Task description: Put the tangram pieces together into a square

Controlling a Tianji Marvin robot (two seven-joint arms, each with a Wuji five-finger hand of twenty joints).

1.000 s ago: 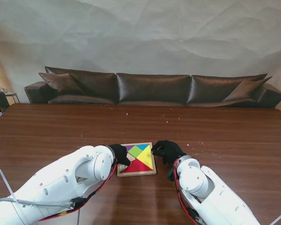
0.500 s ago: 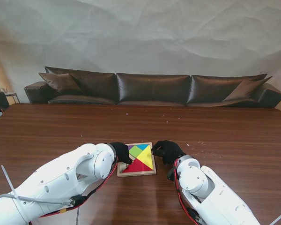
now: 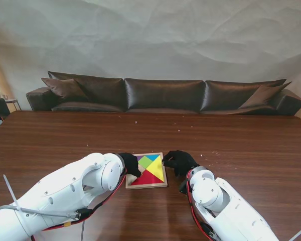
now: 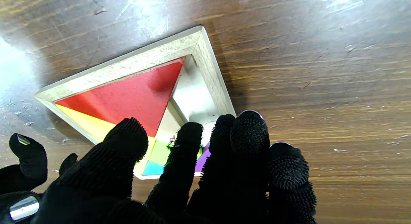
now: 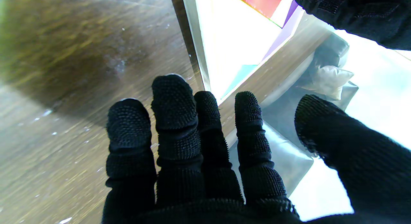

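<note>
Tray sits mid-table between both hands, mostly filled. Left hand holds nothing, fingers over the bare gap beside the red piece — probably seating a piece. Right hand spread, empty — likely bracing the tray's edge.

no readable text, no labels, no brand marks, no numbers, no signs on anything in any view
</note>
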